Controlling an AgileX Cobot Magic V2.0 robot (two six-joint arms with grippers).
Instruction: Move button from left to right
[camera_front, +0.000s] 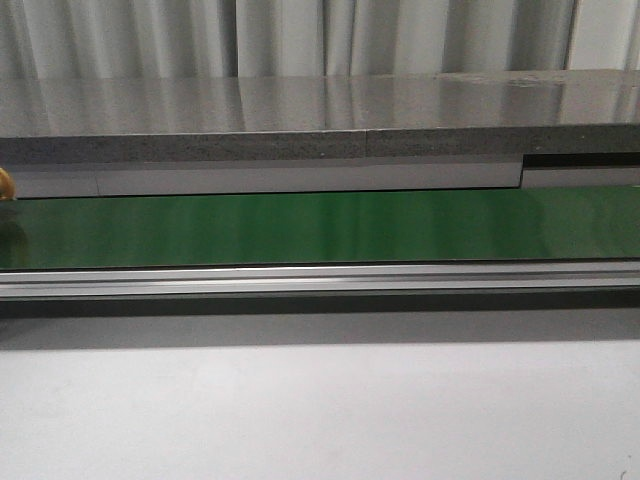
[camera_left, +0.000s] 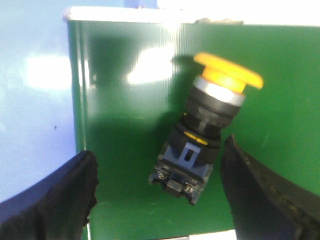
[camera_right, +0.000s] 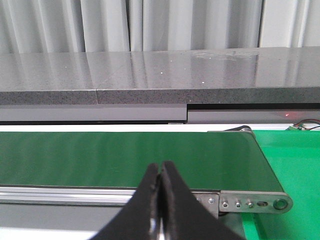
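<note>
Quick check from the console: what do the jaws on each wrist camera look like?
Left gripper: two dark, blunt fingers with a rough, matte, slightly frayed-looking surface. Right gripper: smooth black fingers tapering to thin tips. No cables, markings or sleeves show.

Pale pleated curtain (camera_front: 300, 35), glossy grey stone counter (camera_front: 300, 105), white tabletop (camera_front: 300, 410)

The button (camera_left: 207, 132) lies on the belt (camera_left: 130, 125) — apparently its far-left end — between the left pincer's (camera_left: 160, 195) fingers.
</note>
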